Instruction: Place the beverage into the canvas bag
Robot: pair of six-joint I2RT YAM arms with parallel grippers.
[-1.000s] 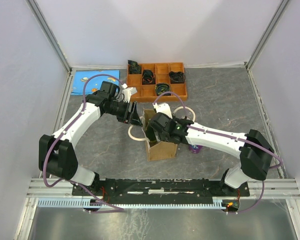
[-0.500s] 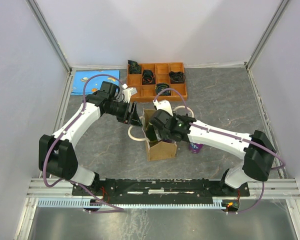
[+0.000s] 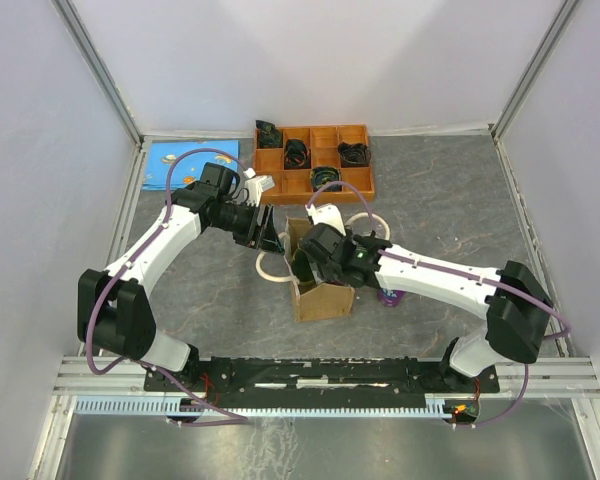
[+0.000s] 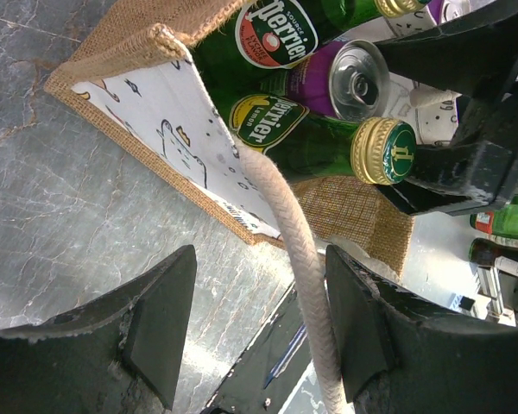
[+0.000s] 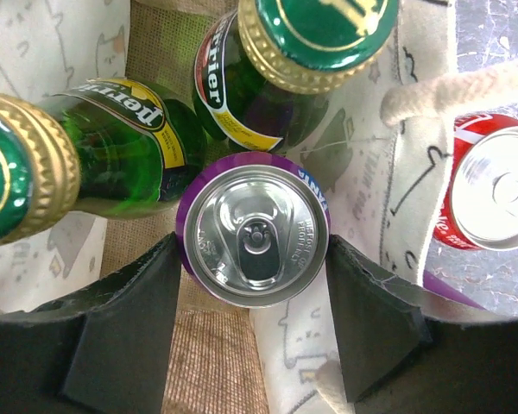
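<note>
The tan canvas bag (image 3: 320,300) stands open at the table's middle; its burlap wall (image 4: 112,43) and printed white lining (image 5: 363,129) show in the wrist views. Inside stand green Perrier bottles (image 5: 129,147) and a purple can (image 5: 252,228), which also shows in the left wrist view (image 4: 345,82). My right gripper (image 3: 310,262) reaches down into the bag mouth. In the right wrist view it (image 5: 250,250) is shut on the purple can, a finger against each side. My left gripper (image 3: 268,238) is at the bag's far-left corner. It is open (image 4: 259,259), with the cream rope handle (image 4: 298,250) running between its fingers.
A red can (image 5: 492,185) stands on the table just outside the bag's right wall. A purple object (image 3: 390,296) lies by the bag under my right arm. An orange compartment tray (image 3: 315,160) and a blue card (image 3: 185,158) sit at the back.
My right gripper has shifted slightly over the bag mouth with the purple can between its fingers. The left arm has not moved.
</note>
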